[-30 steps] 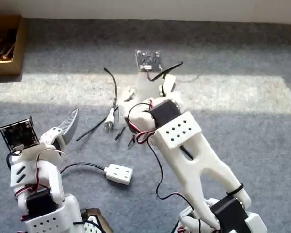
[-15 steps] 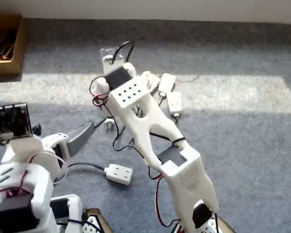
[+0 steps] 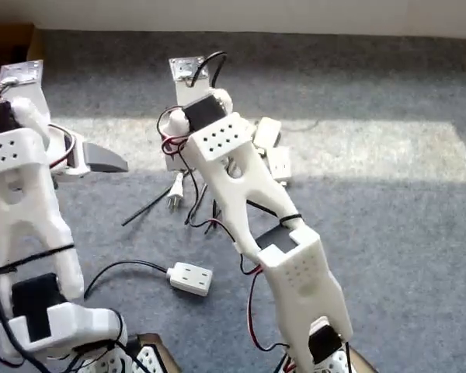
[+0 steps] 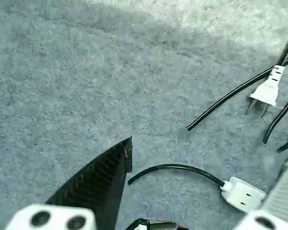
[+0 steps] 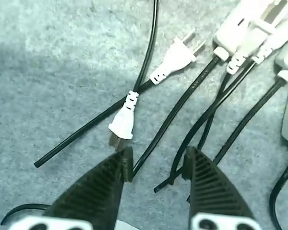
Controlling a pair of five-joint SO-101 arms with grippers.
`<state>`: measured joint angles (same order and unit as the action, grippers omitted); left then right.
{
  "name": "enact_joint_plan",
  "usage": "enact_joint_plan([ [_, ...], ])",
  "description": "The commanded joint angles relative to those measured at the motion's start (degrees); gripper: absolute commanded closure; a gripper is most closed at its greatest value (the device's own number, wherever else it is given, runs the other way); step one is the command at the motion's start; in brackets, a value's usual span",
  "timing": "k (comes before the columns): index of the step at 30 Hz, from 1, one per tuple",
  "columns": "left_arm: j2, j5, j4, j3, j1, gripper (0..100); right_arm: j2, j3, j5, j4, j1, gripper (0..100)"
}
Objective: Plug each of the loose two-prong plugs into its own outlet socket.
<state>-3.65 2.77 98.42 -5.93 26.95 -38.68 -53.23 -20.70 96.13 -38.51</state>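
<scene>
No writing, number, label or sign can be read anywhere. The white plug [image 5: 122,123] and the white socket block [image 3: 191,278] show plain faces, with any fine print on them too small to tell.

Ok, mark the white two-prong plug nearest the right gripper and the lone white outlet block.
White two-prong plug [image 5: 122,123], right wrist view, on the plug body.
White outlet block [image 3: 191,277], high view, on its top face.

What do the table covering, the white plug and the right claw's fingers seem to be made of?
Table covering: probably short-pile carpet, grey, matte, fuzzy fibres. White plug: smooth moulded plastic, it seems; its prongs look like metal. Right claw fingers: likely black plastic, matte, with fine ridges.
</scene>
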Motion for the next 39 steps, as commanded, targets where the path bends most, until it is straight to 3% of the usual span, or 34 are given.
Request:
enact_joint_plan([
  [1, 3.2, 0.8, -6.2, -2.1, 7.4, 56, -0.2, -2.6, 3.1, -1.7, -0.3, 81.9],
  [5, 8.4, -0.8, -14.1, -2.0, 15.4, 55, -2.2, -2.6, 8.4, -2.2, -3.5, 81.9],
  [12, 15.9, 5.2, -20.1, -2.0, 18.4, 56, -2.9, -2.3, 8.4, -9.5, -2.8, 81.9],
  [24, 20.6, 5.1, -27.4, -2.1, 24.0, 56, -8.9, -2.2, -8.4, -9.4, -3.6, 81.9],
  [39, 22.3, 5.1, -29.8, -2.0, 25.5, 56, -20.4, -12.2, -7.9, -15.3, -5.1, 81.9],
])
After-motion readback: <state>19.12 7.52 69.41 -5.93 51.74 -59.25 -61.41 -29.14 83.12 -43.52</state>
